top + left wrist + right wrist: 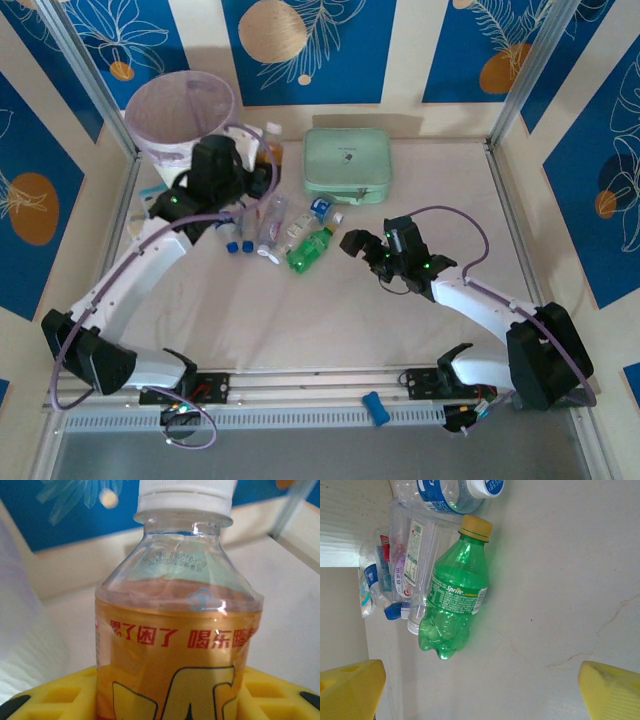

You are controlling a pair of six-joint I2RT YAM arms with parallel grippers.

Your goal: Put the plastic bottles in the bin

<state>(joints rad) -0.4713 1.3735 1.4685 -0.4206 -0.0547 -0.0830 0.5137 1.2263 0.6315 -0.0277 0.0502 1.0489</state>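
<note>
In the left wrist view a clear plastic bottle [172, 630] with an orange label and a white cap stands between my left gripper's [170, 692] yellow fingers [55, 697], which press on both its sides. From above, that bottle [271, 140] is just right of the bin [180, 108], with the left gripper [255, 155] shut on it. Several more bottles [270, 222], clear with blue labels and caps, lie in a pile mid-table. A green bottle [310, 248] with a yellow cap lies at the pile's right edge. My right gripper [352, 243] hangs open just right of the green bottle [454, 600], with nothing between its fingertips [350, 687].
A mint green rectangular case [347, 165] lies at the back, behind the right end of the pile. Metal frame posts and the blue patterned walls close in the table [330, 320] on three sides. A clear bottle with a white label [300, 222] lies among the pile.
</note>
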